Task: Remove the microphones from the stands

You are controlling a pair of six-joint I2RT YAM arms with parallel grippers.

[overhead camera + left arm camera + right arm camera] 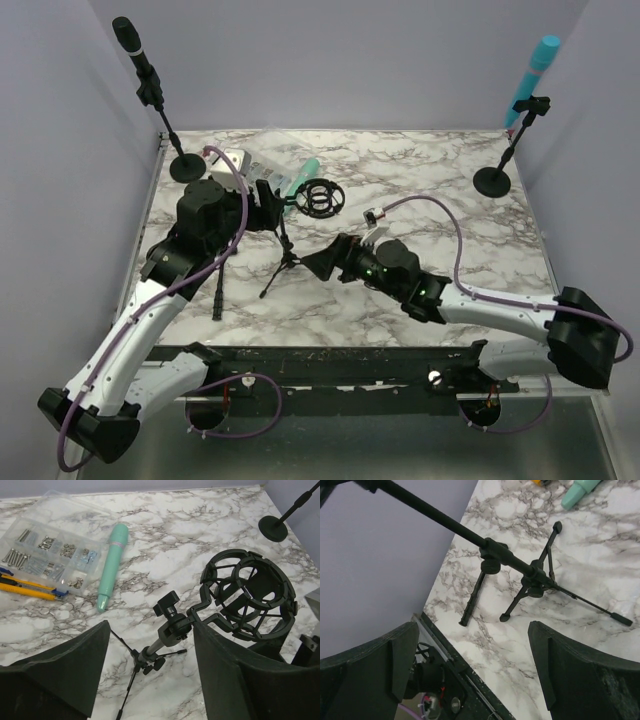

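A mint-green microphone (112, 562) lies flat on the marble table, apart from any stand; it also shows in the top view (301, 177). A small black tripod stand (284, 258) stands mid-table, and an empty black shock mount (248, 596) seems joined to its head (171, 625). My left gripper (150, 677) is open, its fingers either side of the stand's pole just below the head. My right gripper (470, 675) is open and empty, well above the table just right of the tripod (530, 575); it also shows in the top view (322, 263).
A clear parts box (45, 550) and a yellow knife (27, 586) lie at the back left. Two tall round-base stands hold microphones: a black one (131, 42) at the back left, a cyan one (535, 66) at the back right. A black rod (217, 295) lies near the left arm.
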